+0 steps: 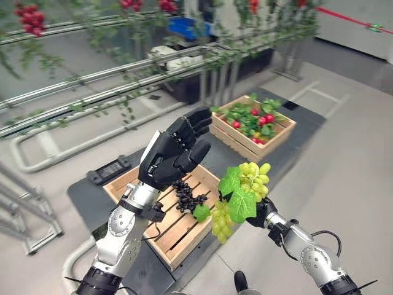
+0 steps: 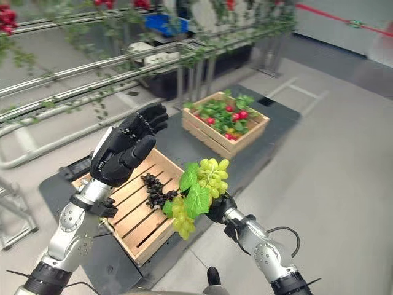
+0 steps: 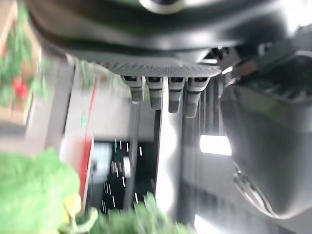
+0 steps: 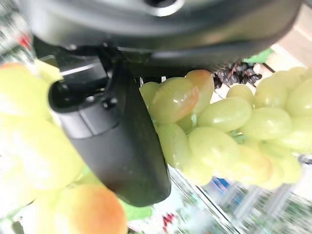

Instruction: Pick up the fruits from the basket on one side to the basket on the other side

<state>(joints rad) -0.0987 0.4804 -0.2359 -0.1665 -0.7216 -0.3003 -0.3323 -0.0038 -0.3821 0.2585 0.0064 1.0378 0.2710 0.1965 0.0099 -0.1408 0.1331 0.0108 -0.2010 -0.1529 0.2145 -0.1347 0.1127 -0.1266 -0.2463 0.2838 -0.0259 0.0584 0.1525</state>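
My right hand (image 1: 263, 213) is shut on a bunch of green grapes with leaves (image 1: 242, 189), held in the air just right of the near wooden crate (image 1: 184, 236). In the right wrist view the thumb (image 4: 117, 146) presses against the green grapes (image 4: 214, 117). A bunch of dark grapes (image 1: 187, 195) lies inside the near crate. My left hand (image 1: 175, 150) hovers above that crate, raised, fingers straight and open, holding nothing. A second wooden crate (image 1: 242, 144) farther right holds red fruits (image 1: 265, 119) among green leaves.
Both crates sit on a dark table (image 1: 92, 196) on the grey floor. Metal rails with vines and red berries (image 1: 80, 101) run across the back. A metal frame (image 1: 24, 227) stands at the left.
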